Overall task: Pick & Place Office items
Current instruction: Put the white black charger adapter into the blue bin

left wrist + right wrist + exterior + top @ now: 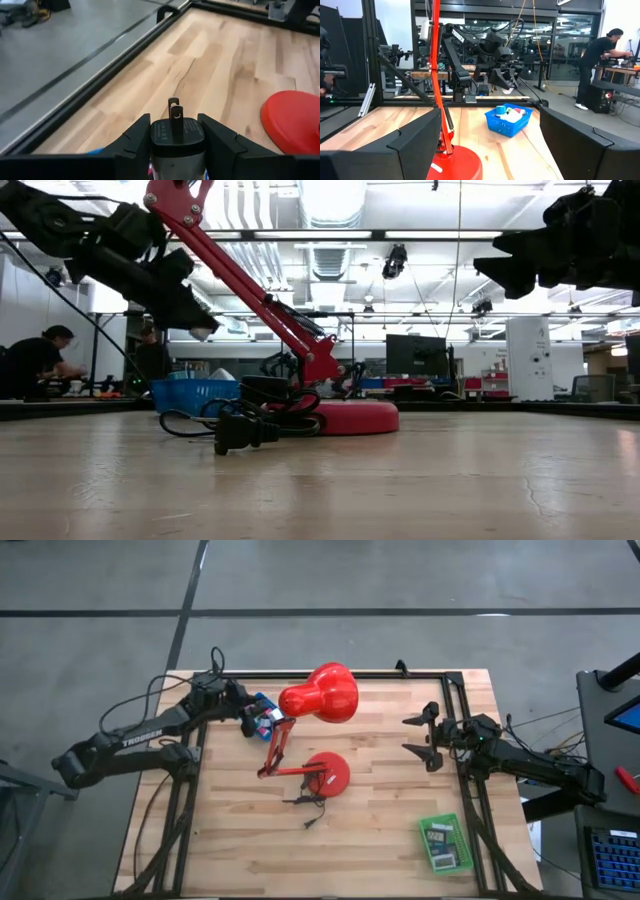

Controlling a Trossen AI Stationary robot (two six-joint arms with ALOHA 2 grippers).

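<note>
L gripper raised above blue tray at table's far-left, pinching 1 black plug-type adapter, 2 prongs up. R gripper spread wide, empty, hovering right. 1 red lamp, 1 green tray near-right.

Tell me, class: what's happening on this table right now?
The left hand holds a small black plug adapter, prongs up, raised over the table's far left side, above a blue basket of small items. The right hand waits open over the right side. A red desk lamp stands mid-table; a green tray sits near the right corner.
</note>
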